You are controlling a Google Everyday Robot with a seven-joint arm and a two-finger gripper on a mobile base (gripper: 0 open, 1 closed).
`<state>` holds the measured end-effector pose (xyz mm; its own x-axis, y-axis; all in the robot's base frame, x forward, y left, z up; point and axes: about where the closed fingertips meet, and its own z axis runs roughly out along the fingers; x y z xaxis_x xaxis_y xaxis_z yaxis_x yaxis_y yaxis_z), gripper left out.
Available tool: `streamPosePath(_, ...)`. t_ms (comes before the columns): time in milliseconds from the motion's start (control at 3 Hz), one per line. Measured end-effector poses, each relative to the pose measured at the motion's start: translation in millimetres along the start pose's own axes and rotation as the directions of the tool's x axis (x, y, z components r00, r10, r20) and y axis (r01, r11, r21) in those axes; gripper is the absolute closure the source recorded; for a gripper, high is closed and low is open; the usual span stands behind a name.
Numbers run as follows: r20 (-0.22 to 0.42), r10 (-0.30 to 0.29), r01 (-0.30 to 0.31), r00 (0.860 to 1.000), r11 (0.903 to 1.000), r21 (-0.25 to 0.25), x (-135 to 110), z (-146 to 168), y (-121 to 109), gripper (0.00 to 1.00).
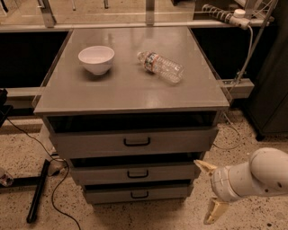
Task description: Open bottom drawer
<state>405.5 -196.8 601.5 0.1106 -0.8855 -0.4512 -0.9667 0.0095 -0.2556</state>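
Observation:
The bottom drawer is the lowest, narrowest grey front of the cabinet, with a small black loop handle at its centre. Above it sit the middle drawer and the top drawer. My gripper is at the lower right, to the right of the cabinet and level with the lower two drawers, apart from them. Its two pale fingers are spread wide and hold nothing. The white arm comes in from the right edge.
A white bowl and a lying plastic bottle are on the cabinet top. A black bar and cables lie on the speckled floor at left. A power strip and cable hang at the back right.

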Motion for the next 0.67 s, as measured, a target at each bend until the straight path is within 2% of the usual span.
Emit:
streamPosePath(333,0.009,0.003,-0.003,1.0,1.0,-0.007,17.7,26.0,-2.7,0.0)
streamPosePath(667,0.026,0.008,-0.008,1.0,0.9999,-0.013,50.1,70.5,-6.1,0.0)
